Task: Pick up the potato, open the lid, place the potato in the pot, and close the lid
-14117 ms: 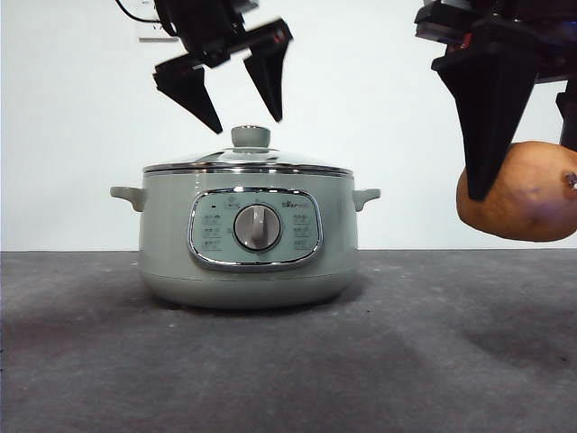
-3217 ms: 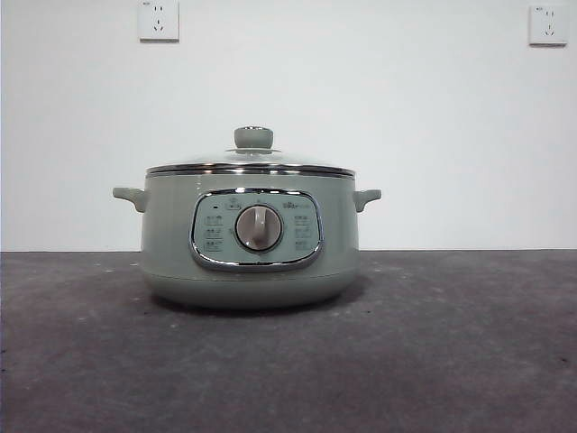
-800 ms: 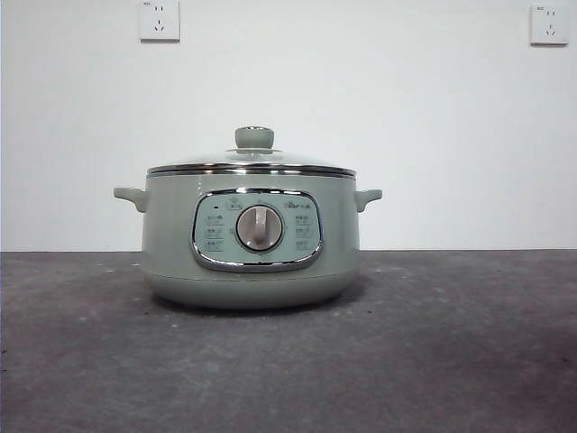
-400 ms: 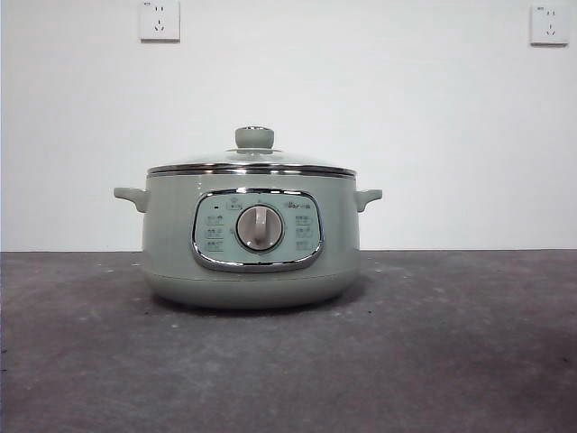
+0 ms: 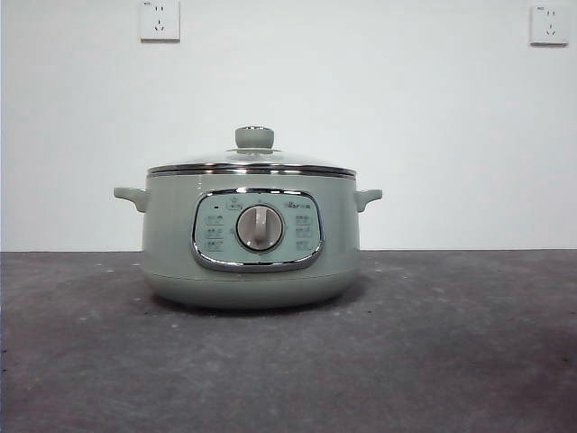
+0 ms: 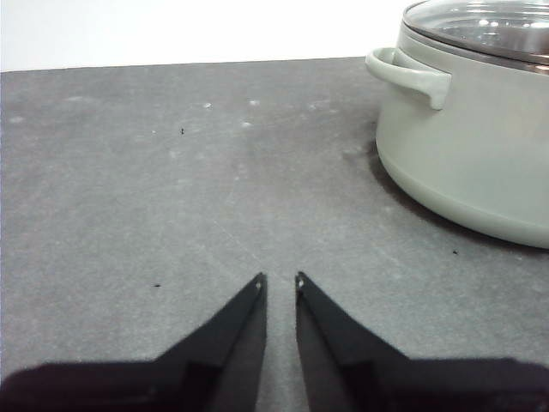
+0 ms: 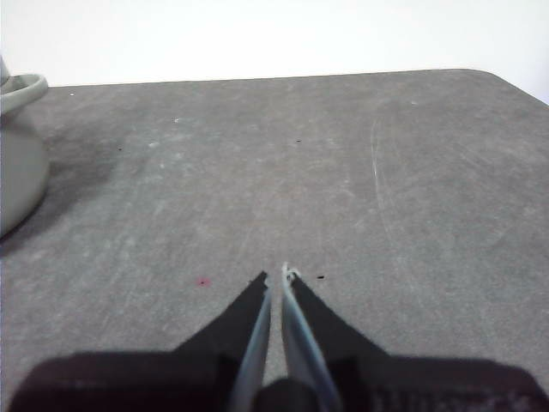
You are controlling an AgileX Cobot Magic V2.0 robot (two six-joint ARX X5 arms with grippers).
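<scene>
pot (image 7: 17,154): cropped by edge | pot (image 5: 251,236) contents: hidden | panel print: illegible

Front cam low, level across the table (image 5: 451,361), pot (image 5: 252,244) near, centered. Wrist cams look down over the table from opposite sides; all three share the pot.

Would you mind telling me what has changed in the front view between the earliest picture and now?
Both arms have left the front view; the one that held the potato went with it, and the potato no longer shows in any view. The left gripper and right gripper now sit low over the bare table, jaws nearly together, holding nothing. The pot stands where it was, with the lid still closed on it.
</scene>
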